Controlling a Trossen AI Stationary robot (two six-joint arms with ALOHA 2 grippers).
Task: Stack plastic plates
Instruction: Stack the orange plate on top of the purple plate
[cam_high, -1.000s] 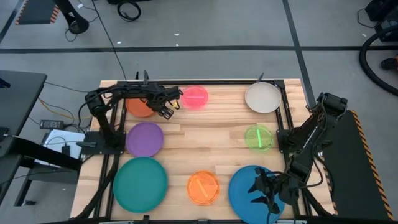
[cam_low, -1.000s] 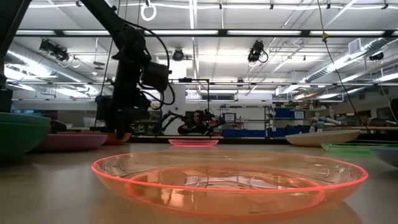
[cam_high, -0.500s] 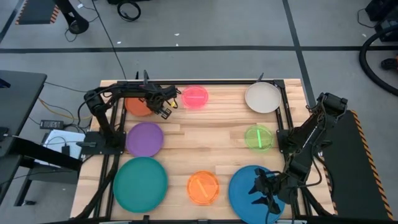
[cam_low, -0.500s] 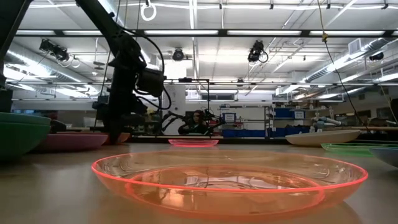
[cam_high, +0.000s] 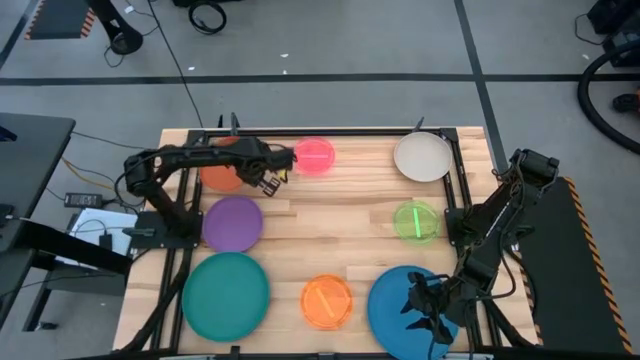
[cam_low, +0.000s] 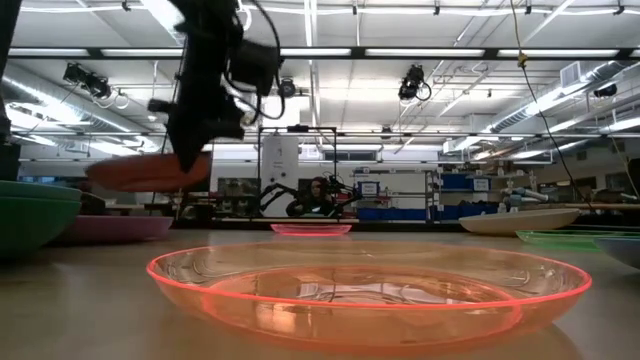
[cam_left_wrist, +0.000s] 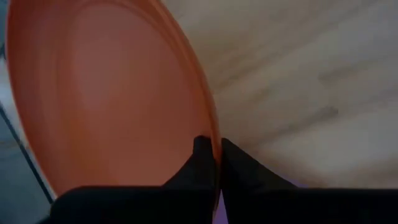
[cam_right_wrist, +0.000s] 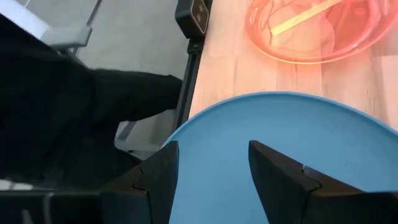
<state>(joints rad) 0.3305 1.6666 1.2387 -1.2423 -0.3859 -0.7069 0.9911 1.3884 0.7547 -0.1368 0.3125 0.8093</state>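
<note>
My left gripper is shut on the orange-red plate at the far left. The plate hangs above the table in the low view and fills the left wrist view. My right gripper is open above the blue plate at the near right, its fingers apart over the plate's surface. The purple, teal, small orange, small green, beige and pink plates lie flat on the table. The large green plate shows in the high view. My left gripper pinches the orange-red plate's rim between its two fingers, on the side toward the pink plate. The fingers come from above, pointing down. The plate is lifted clear of the table, close to level, reaching out to the gripper's left.
A black frame runs round the wooden table. The small orange plate stands close before the low camera. Bare wood lies in the table's middle between the plates.
My left gripper has risen with the orange-red plate. The plate has gone from table height to well clear of the table and stays close to level. Before rising, the gripper shifted a little toward the table's left edge.
</note>
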